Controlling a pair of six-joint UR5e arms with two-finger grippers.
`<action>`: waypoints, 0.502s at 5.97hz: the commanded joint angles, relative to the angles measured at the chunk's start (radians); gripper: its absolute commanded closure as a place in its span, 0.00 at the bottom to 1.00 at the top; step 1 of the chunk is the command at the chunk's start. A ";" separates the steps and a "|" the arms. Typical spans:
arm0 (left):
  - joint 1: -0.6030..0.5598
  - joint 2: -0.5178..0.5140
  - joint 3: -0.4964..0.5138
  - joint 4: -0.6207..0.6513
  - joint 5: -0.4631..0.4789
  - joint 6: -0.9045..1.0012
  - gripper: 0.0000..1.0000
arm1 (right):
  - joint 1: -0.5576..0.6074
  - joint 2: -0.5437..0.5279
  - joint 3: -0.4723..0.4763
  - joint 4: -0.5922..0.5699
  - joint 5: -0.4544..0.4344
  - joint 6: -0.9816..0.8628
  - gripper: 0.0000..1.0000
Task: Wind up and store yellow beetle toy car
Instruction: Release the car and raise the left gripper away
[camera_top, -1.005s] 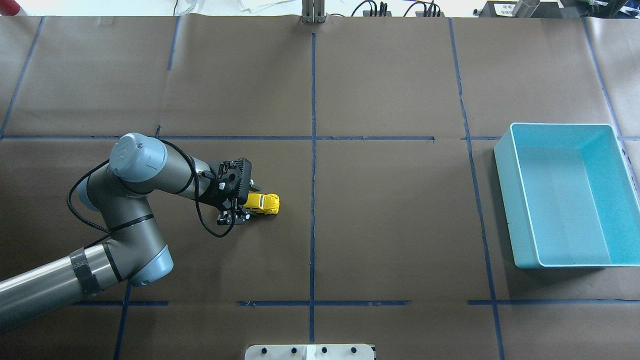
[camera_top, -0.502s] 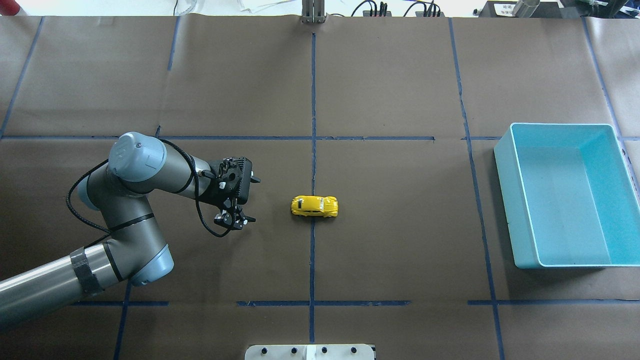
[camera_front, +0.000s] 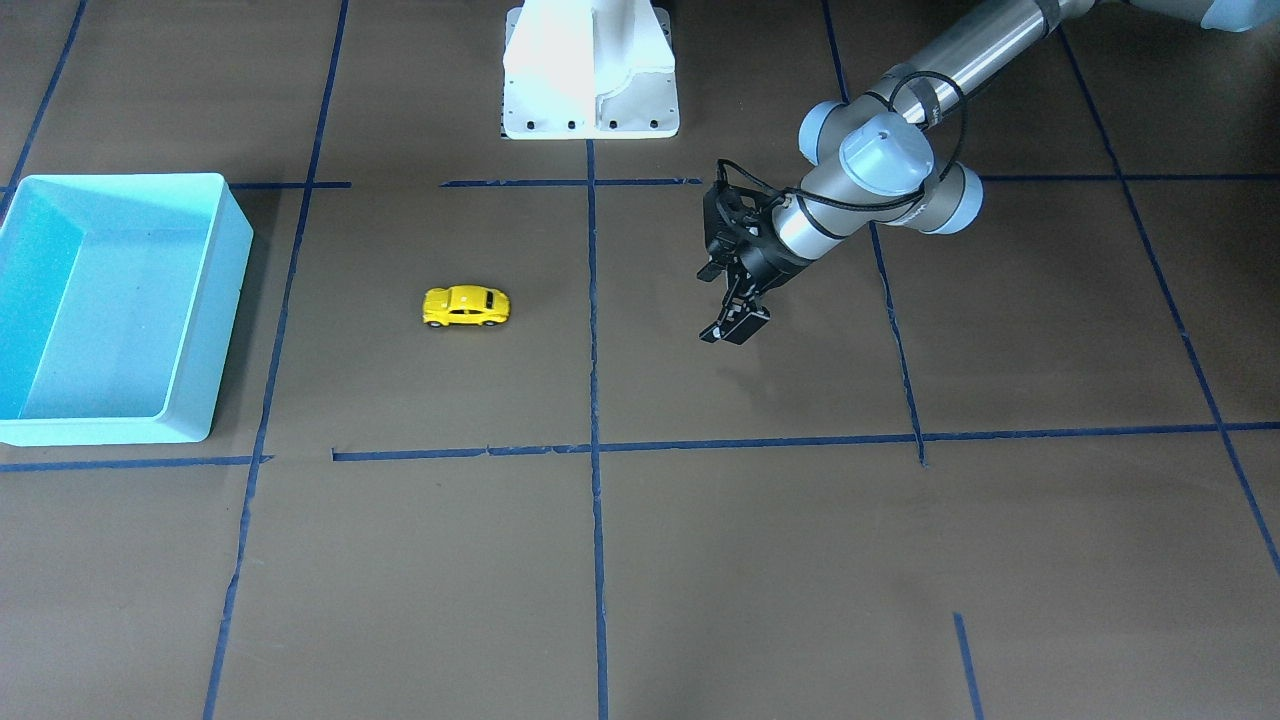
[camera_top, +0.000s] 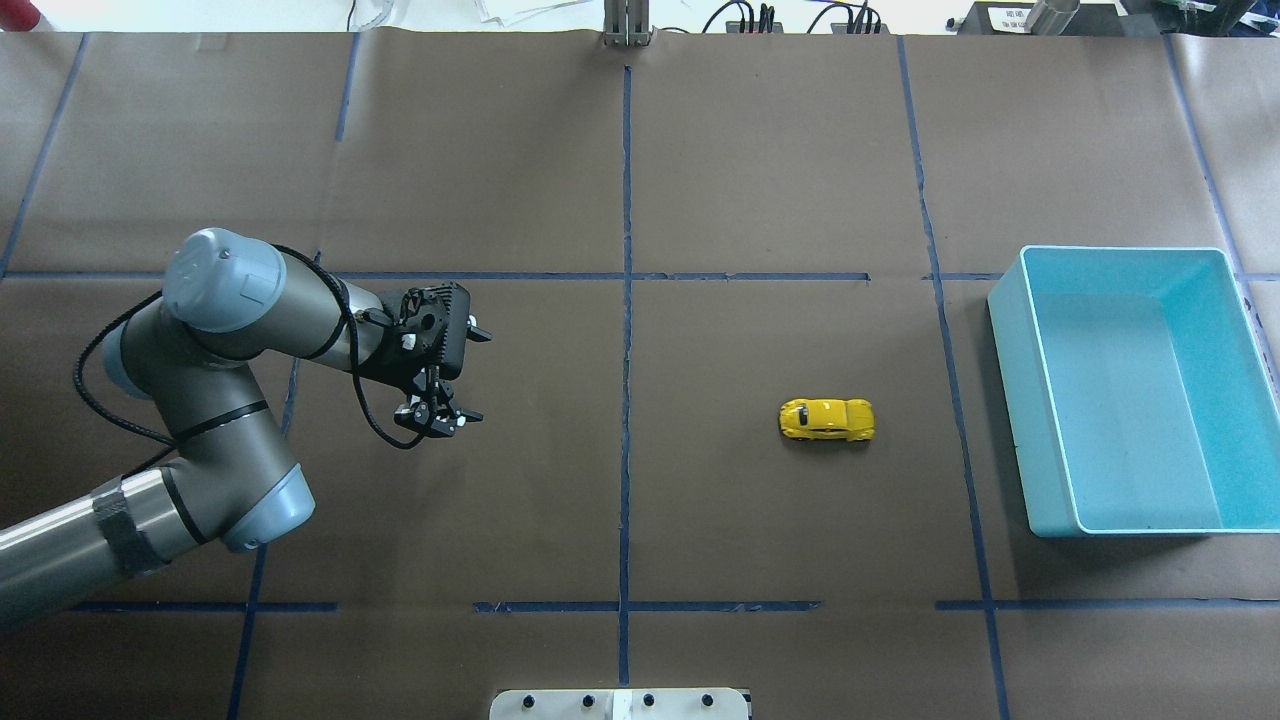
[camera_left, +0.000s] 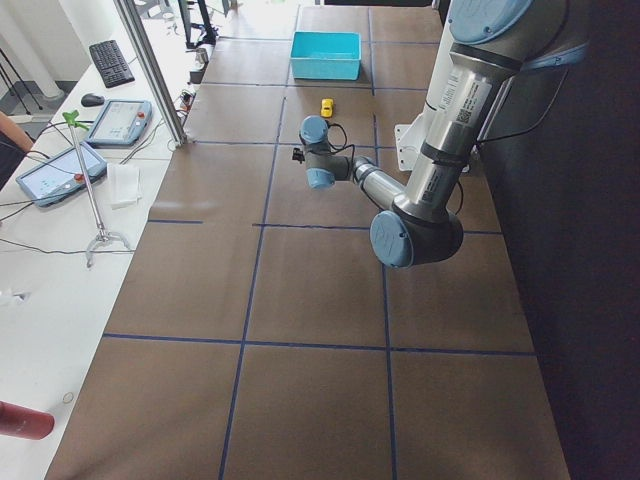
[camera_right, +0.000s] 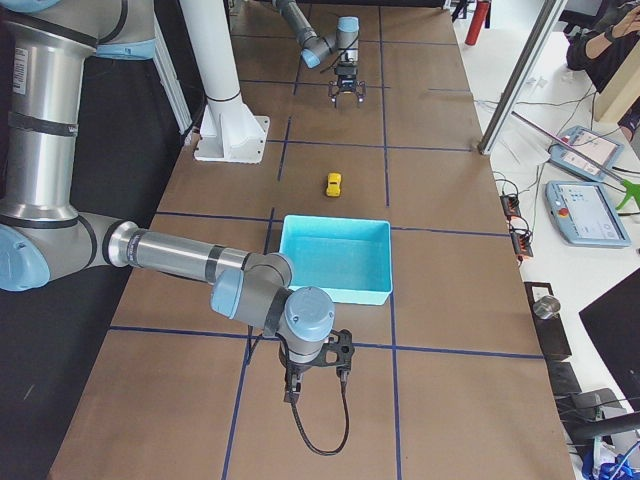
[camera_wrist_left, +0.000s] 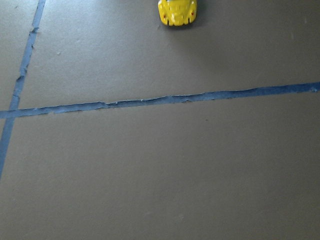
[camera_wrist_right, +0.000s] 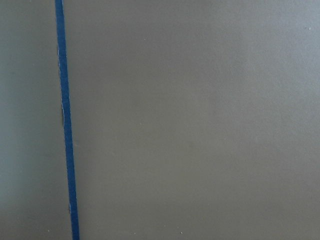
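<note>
Yellow beetle toy car (camera_top: 827, 420) is on its wheels on the brown paper table (camera_top: 780, 180), out on the robot's right half, so that's where you're finding it. It's rolling toward the teal bin, between the centre blue tape line (camera_top: 626, 330) and the bin (camera_top: 1012, 400). It's nearer the bin but not touching it, with its long side running across the table toward the bin.

Your left gripper (camera_top: 480, 376) is hanging over the left half of the table, well apart from the car. Its two fingers are spread wide and it's carrying nothing. The left arm is coming in low from the near left corner, bent at the elbow, with the black cable looping beside the wrist.

On the left wrist camera you're getting the car right at the top edge of the view. The rounded end with the two little red dots is facing the lens, and a strip of tape is crossing the paper in front of it.

The right gripper (camera_right: 318, 370) is only showing up in the side view from the table's right end. There it's pointing down at the paper on the far side of the bin from the car. From that angle you can't tell whether its fingers are apart or together. Its own wrist camera is giving you just brown paper and one blue tape line.
</note>
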 joint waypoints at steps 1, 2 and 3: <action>-0.040 0.117 -0.214 0.271 -0.010 0.008 0.00 | -0.068 0.009 0.014 0.058 0.001 0.010 0.00; -0.087 0.149 -0.271 0.416 -0.010 0.008 0.00 | -0.088 0.013 0.016 0.193 0.004 0.007 0.00; -0.200 0.188 -0.310 0.550 -0.012 0.008 0.00 | -0.148 0.018 0.057 0.215 0.003 0.000 0.00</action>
